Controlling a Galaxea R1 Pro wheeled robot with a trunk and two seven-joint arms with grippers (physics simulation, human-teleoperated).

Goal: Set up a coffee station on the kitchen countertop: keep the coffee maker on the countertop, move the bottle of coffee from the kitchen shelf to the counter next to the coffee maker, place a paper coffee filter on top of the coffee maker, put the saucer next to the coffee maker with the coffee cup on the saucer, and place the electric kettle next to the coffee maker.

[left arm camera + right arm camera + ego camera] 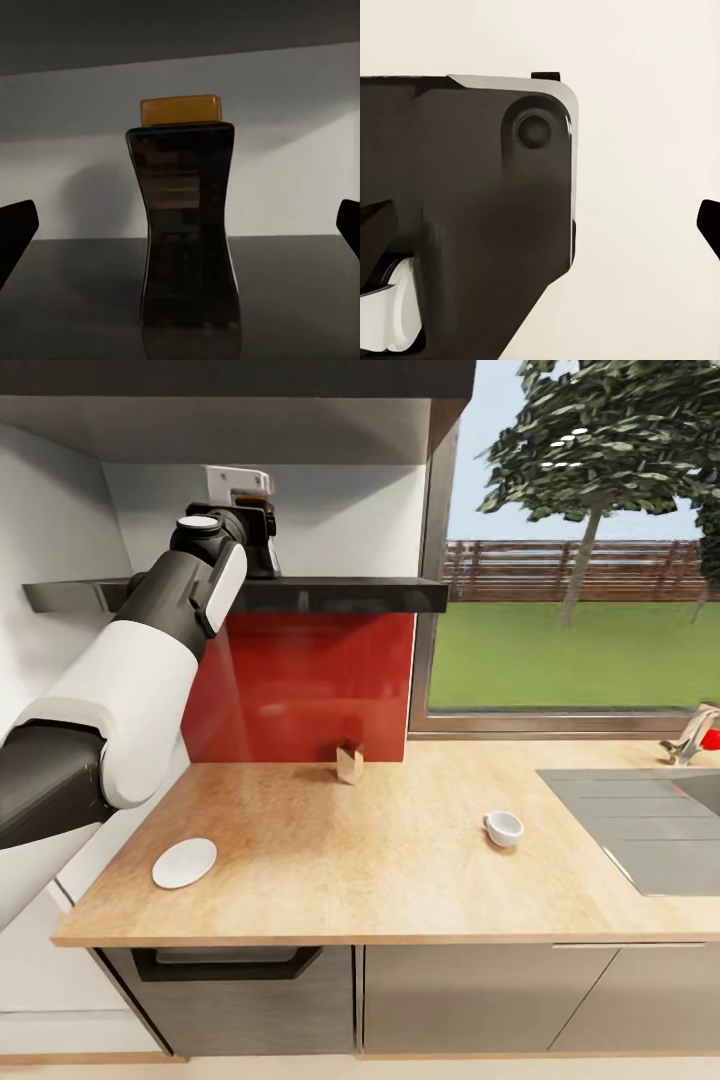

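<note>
- left arm (150, 660) is reaching way up to the kitchen shelf (340, 594), the thin black board above the red backsplash (300, 685)
- the wrist end sits right at shelf level, up at a dark bottle with an orange-brown cap; can't make out the fingers from here
- kitchen countertop (400, 860) has the saucer (184, 862) near the front left corner, lying flat
- coffee cup (503, 827) is well apart from it, over toward the grey sink (640, 820)
- small tan box (350, 762) stands at the back, just in front of the backsplash
- window on the right shows lawn, a tree and a wooden fence
- tap (690, 735) with a red bit at the far right edge
</note>
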